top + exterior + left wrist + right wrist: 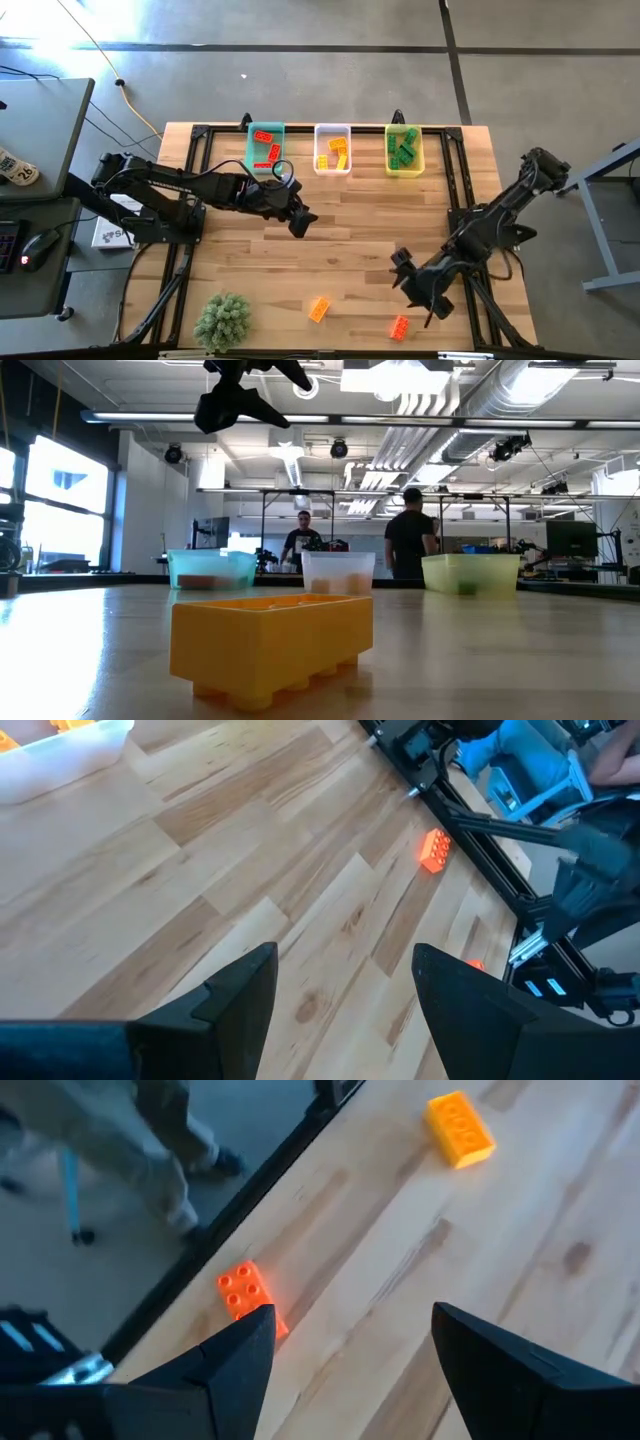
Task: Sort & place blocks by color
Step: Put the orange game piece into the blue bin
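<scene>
Left hand (300, 222) just left of centre in the high view, on a dark arm reaching in from the left edge; fingers spread wide, nothing between them, above bare wooden worktop (350, 225). Right hand (408, 280) at lower right of the same view, arm folded in from the right edge; fingers also wide apart and empty, near a small red-orange studded plastic brick (400, 326) by the bottom edge. A yellow-orange studded brick (318, 309) lying at lower centre, well apart from both hands.

Along the upper edge of the worktop, three bins in a row: teal rectangular bin (266, 147) with red-orange bricks, clear bin (332, 149) with yellow-orange bricks, yellow bin (404, 150) with green bricks.
</scene>
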You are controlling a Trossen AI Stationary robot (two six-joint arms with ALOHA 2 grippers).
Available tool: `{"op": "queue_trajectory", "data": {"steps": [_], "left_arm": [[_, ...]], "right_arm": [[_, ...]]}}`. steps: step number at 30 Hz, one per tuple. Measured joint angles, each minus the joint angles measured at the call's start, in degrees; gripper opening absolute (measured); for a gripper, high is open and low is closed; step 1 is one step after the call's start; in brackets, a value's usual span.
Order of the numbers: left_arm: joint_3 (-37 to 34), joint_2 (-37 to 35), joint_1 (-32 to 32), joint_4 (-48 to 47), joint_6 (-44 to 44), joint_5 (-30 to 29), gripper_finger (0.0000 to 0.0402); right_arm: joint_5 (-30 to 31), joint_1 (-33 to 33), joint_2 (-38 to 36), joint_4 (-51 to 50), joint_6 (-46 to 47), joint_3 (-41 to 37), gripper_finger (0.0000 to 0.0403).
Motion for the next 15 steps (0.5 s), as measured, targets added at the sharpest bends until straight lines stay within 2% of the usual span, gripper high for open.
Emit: {"op": "queue_trajectory", "data": {"steps": [9, 15], "left_arm": [[0.00, 0.00, 0.00, 0.02, -0.13, -0.20, 0.0223], [0.00, 0.00, 0.00, 0.03, -0.16, -0.22, 0.0223]], "right_arm": [[-0.59, 3.13, 9.64, 0.50, -8.77, 0.00, 0.0256], [-3.65, 4.32, 14.93, 2.03, -13.18, 0.00, 0.0256]]}}
